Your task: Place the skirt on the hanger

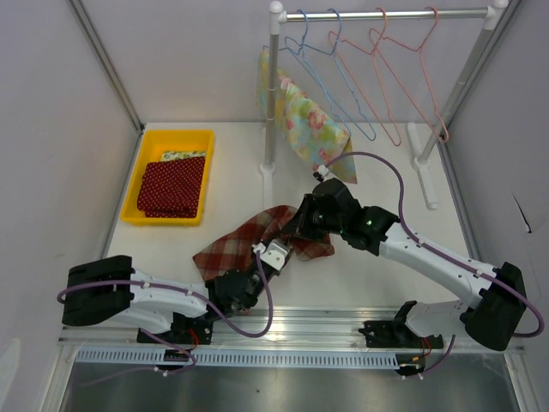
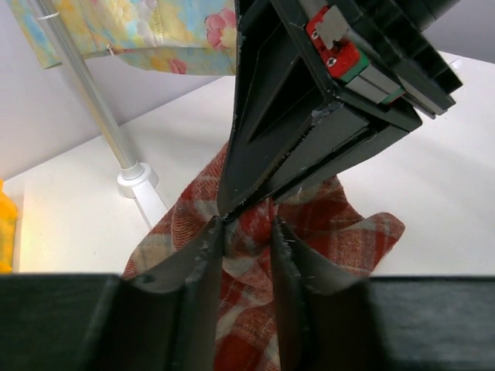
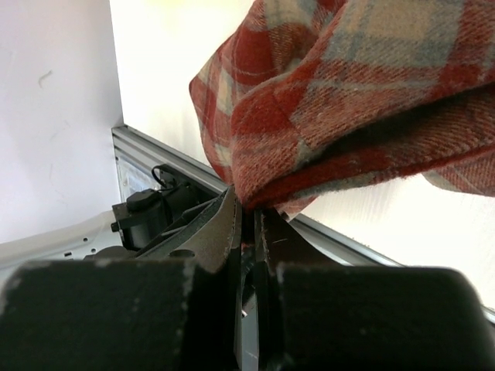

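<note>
Grips the red plaid skirt [image 1: 244, 242] from two sides at the middle of the bench [image 1: 236, 172]. Pinches a doubled edge of it in the right gripper [image 1: 298, 230], jaws almost fully together with only the cloth's thickness between them. Takes a raised fold of it in the left gripper [image 1: 270, 257], jaws narrowed to a slim gap filled with plaid cloth, fingertips just beside the tip of the right gripper over the same ridge. Holds that ridge clear of the bench, with the skirt's near-left corner and right-hand edge lying on the surface. Has the skirt to the right of the yellow tray [image 1: 176, 139], apart from it, and in front of the left post [image 1: 274, 129] of the clothes rack, well below the rail [image 1: 386, 15]. Shows on that rail a floral garment [image 1: 313, 129] hanging beside the post, then a bare blue hanger [image 1: 371, 133] and pink hangers [image 1: 396, 140] further right. Shows in the tray a folded red dotted cloth [image 1: 171, 187] lying over a strip of pale print. Cannot tell from any view how deep the cloth sits in the left gripper.
</note>
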`<state>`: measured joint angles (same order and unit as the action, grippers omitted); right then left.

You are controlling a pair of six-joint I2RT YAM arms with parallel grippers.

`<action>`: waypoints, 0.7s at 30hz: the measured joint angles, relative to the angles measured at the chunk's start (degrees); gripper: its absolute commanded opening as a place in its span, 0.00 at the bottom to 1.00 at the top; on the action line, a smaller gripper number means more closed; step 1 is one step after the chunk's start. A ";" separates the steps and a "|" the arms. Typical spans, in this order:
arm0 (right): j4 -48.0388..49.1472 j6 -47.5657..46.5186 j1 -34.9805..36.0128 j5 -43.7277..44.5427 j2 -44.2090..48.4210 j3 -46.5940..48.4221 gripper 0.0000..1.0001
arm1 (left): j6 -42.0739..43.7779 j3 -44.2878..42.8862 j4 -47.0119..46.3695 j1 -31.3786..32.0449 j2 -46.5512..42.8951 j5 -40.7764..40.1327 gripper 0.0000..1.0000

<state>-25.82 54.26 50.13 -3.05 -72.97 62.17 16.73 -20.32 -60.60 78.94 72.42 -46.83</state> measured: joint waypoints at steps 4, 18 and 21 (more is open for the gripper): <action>0.39 0.13 0.00 0.66 -0.02 0.00 0.04 | 0.76 -0.39 0.94 -0.04 0.02 -0.63 0.00; -1.92 -1.99 -3.82 6.51 6.49 -4.28 0.67 | -5.33 -1.25 10.43 -3.54 -5.31 -0.50 0.00; -2.23 -1.84 -6.67 7.39 12.00 -9.44 0.58 | -6.84 -1.25 12.24 -4.22 -6.38 -0.48 0.00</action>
<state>-28.05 52.42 43.46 4.34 -60.97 52.73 9.89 -21.56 -48.36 74.72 66.04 -47.31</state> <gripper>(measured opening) 0.621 0.038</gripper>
